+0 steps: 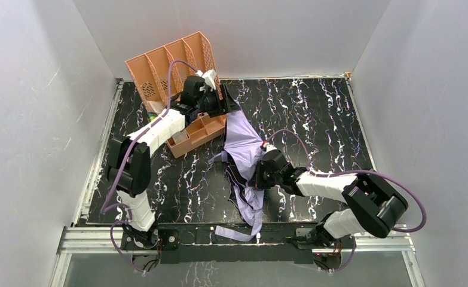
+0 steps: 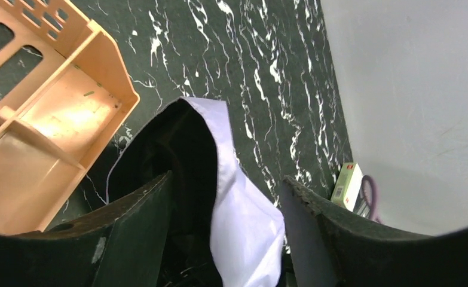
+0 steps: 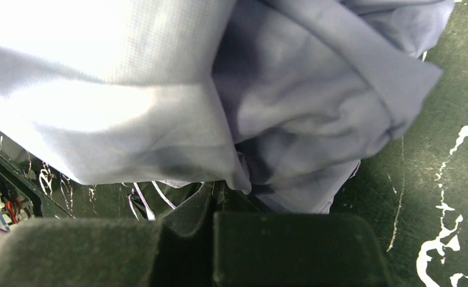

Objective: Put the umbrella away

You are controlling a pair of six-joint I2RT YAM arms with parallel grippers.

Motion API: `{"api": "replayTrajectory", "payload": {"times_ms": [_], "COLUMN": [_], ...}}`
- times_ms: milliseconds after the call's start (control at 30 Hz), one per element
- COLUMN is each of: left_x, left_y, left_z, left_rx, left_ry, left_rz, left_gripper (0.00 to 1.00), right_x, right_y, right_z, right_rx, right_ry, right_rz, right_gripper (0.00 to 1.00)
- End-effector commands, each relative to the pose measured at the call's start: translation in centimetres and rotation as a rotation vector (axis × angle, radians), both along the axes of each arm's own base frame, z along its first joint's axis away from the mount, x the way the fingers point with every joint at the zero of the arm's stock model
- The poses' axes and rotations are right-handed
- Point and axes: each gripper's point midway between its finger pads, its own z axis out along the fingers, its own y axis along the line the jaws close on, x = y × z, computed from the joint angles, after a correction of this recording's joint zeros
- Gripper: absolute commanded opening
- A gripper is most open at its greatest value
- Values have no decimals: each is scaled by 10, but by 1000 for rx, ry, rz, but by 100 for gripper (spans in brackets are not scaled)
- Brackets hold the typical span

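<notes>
The umbrella (image 1: 243, 140) is a crumpled pale lavender canopy with a dark lining, lying in the middle of the marble table. Its strap (image 1: 250, 218) trails toward the near edge. At the canopy's far tip my left gripper (image 1: 226, 106) is open. In the left wrist view the fabric (image 2: 243, 221) lies loosely between the spread left gripper (image 2: 226, 179). At the near end my right gripper (image 1: 260, 173) is shut. In the right wrist view the right gripper (image 3: 219, 191) pinches a fold of the umbrella (image 3: 159, 89). The shaft and handle are hidden.
A peach file organiser (image 1: 171, 63) stands tilted at the back left, and its open compartments (image 2: 46, 131) lie just left of my left gripper. A small green box (image 2: 346, 186) sits by the wall. White walls enclose the table on three sides.
</notes>
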Motion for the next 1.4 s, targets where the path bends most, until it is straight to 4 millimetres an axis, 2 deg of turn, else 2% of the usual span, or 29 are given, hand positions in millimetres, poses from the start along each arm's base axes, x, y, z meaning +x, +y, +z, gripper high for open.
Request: {"api": "replayTrajectory", "payload": {"times_ms": [0, 67, 267, 367, 567, 767, 900, 1000, 1100, 1267, 1367], "left_x": [4, 8, 26, 31, 28, 29, 30, 33, 32, 15, 2], "left_y": [-17, -19, -23, -26, -26, -26, -27, -31, -38, -52, -52], "left_z": [13, 11, 23, 25, 21, 19, 19, 34, 62, 114, 131], "left_rx": [-88, -94, -81, -79, -78, -62, -55, -67, -75, -108, -121], "left_ry": [-9, -9, -46, -49, -36, -34, -24, -43, -98, -188, -213], "left_rz": [-72, -69, -61, -67, -70, -79, -88, -105, -128, -165, -180], "left_gripper": [57, 49, 46, 37, 30, 18, 3, 0, 0, 0, 0], "right_x": [-28, -27, -26, -25, -23, -26, -26, -26, -22, -18, -12], "right_y": [-43, -42, -41, -39, -38, -34, -34, -35, -30, -18, -14], "right_z": [-41, -40, -39, -38, -39, -38, -39, -44, -52, -64, -66], "right_rx": [-187, -184, -179, -176, -175, -161, -165, -167, -165, -147, -146], "right_ry": [97, 94, 89, 87, 85, 99, 101, 105, 111, 140, 141], "right_rz": [5, 4, 4, 4, 4, 25, 24, 17, 10, 8, -1], "right_gripper": [0, 0, 0, 0, 0, 0, 0, 0, 0, 0, 0]}}
